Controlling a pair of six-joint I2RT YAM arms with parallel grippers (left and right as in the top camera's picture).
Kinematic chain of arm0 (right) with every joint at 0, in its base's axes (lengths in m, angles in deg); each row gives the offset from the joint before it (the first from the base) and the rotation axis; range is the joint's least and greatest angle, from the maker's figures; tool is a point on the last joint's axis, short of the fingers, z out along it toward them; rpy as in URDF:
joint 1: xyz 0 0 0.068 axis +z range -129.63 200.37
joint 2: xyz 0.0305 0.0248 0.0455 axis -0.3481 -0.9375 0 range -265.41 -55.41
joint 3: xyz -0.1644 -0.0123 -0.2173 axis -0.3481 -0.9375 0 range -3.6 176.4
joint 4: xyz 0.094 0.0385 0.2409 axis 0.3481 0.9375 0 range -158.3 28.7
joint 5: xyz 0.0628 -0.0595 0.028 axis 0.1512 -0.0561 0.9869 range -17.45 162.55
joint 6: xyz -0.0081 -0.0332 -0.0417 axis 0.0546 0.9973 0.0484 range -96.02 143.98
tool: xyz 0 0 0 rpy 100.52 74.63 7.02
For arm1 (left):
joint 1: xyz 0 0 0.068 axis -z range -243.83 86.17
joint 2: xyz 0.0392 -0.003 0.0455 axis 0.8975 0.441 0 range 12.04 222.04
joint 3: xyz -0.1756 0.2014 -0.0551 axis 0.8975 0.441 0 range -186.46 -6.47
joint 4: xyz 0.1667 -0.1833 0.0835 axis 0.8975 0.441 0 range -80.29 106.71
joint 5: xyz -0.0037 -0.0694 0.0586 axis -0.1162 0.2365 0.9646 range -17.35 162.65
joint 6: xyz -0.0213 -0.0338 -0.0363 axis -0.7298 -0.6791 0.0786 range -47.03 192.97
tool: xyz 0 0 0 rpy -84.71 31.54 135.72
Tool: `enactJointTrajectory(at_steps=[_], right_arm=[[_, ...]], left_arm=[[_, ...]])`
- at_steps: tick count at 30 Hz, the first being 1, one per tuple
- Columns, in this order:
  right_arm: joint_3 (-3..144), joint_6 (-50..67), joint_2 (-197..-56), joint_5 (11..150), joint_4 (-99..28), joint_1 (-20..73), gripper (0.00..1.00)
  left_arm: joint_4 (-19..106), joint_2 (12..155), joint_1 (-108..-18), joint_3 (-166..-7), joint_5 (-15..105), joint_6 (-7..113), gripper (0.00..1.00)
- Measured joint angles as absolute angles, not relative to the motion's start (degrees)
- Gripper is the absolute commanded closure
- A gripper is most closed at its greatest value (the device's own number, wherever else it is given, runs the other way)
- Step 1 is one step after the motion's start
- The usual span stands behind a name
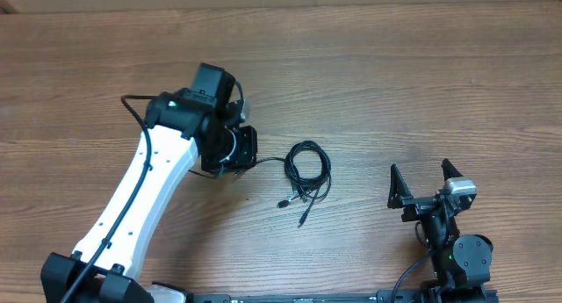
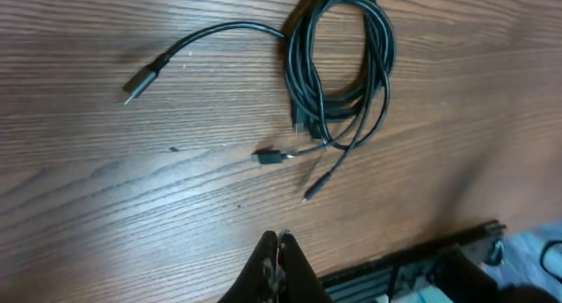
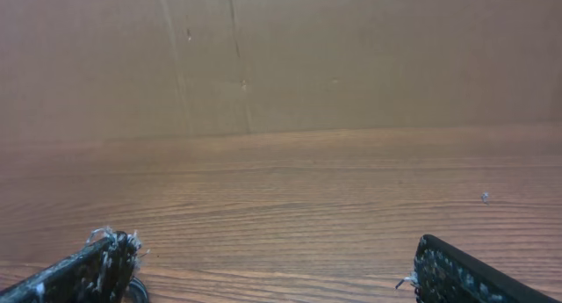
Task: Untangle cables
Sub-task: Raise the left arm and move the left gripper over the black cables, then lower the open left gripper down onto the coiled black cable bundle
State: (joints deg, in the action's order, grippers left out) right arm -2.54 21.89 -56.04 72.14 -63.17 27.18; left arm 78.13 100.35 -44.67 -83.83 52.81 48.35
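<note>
Lying on the wooden table [image 1: 421, 75] at the centre of the overhead frame, the cables [image 1: 307, 169] form a loose black coil, plug ends trailing. The left gripper [image 2: 279, 240], fingers pressed together on nothing, sits just left of it. The right gripper [image 1: 420, 169] stands spread wide at lower right.

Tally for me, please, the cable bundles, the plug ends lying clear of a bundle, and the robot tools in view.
Cable bundle: 1
Plug ends clear of the bundle: 3
Tools: 2 (left tool, right tool)
Total: 6
</note>
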Motion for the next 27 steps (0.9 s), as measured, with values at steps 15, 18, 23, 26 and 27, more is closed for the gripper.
enactJointTrajectory(at_steps=[15,18,23,26,27], right_arm=[[-2.54,21.89,-56.04,72.14,-63.15,27.18,0.00],[-2.54,21.89,-56.04,72.12,-63.15,27.16,0.00],[-2.54,21.87,-56.04,72.12,-63.15,27.16,0.00],[-2.54,21.87,-56.04,72.14,-63.13,27.16,0.00],[-2.54,21.92,-56.04,72.14,-63.17,27.16,0.00]], left_arm=[[72.93,100.35,-38.53,-83.70,55.35,42.73,0.90],[72.80,100.35,-36.91,-83.70,56.22,40.83,0.88],[72.49,100.35,-33.75,-83.67,59.72,36.63,0.85],[71.66,100.35,-31.82,-83.67,61.93,34.45,0.84],[71.20,100.35,-31.25,-83.67,62.50,33.95,0.84]])
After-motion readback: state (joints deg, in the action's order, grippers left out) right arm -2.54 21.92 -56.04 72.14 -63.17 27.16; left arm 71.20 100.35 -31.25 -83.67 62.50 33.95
